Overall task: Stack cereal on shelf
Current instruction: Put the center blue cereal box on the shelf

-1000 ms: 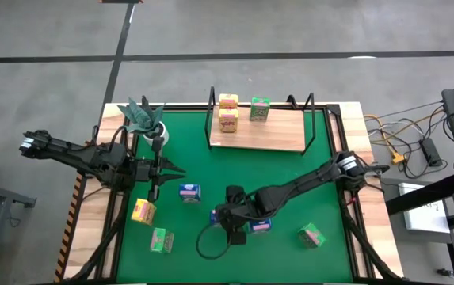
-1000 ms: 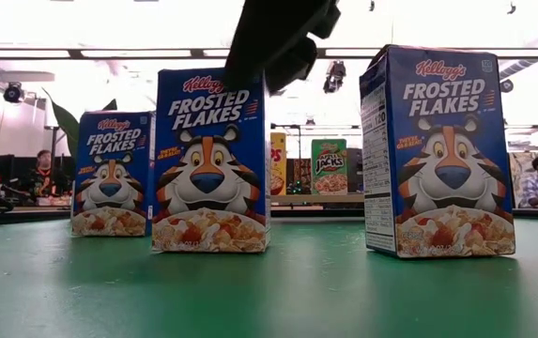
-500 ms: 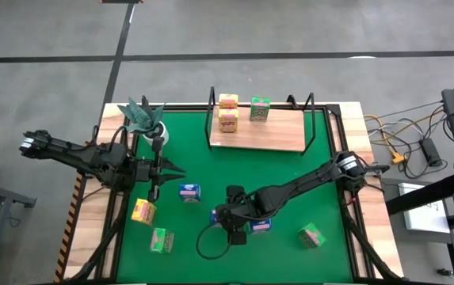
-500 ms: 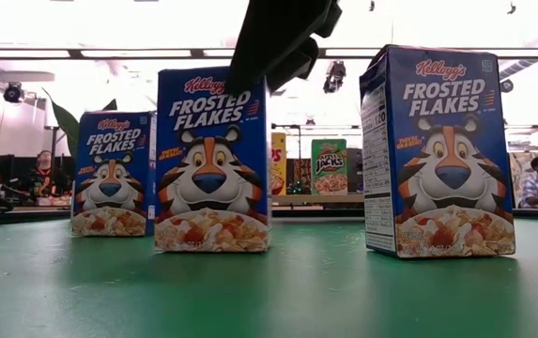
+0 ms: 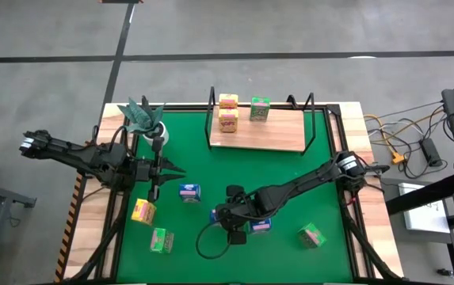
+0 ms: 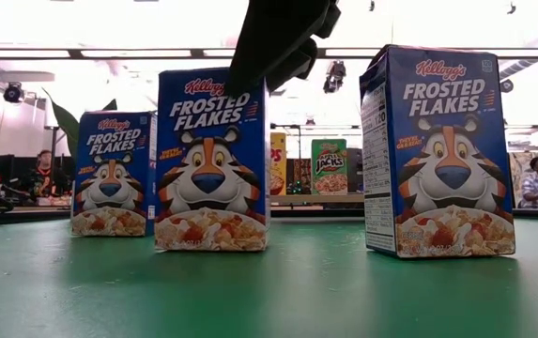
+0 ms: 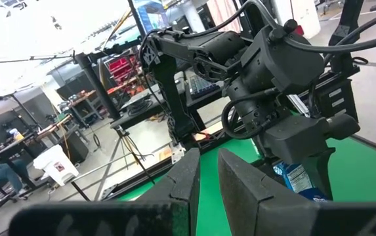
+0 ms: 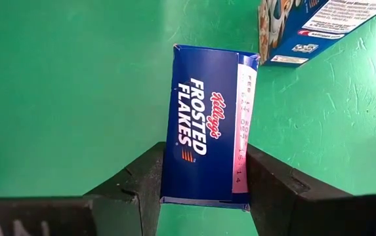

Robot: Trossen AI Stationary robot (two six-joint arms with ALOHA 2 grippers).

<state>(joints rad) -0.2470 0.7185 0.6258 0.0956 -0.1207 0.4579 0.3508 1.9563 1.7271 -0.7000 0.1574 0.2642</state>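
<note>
Standing upright on the green mat [image 5: 211, 166] near the surface's front, a blue box [image 8: 208, 124] sits between the right pincer's [image 8: 204, 174] fingers, which press its two sides. Another blue box [image 5: 261, 226] stands just beside it, a third [image 5: 188, 191] farther left. The left pincer [image 7: 207, 180], nearly closed and empty, hovers by the plant [image 5: 142, 115]. Three boxes stand on the shelf [image 5: 274, 136]

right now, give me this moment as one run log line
right tool: closed on blue cereal box, upright on mat | left tool: shut, idle near plant | shelf: three boxes
</note>
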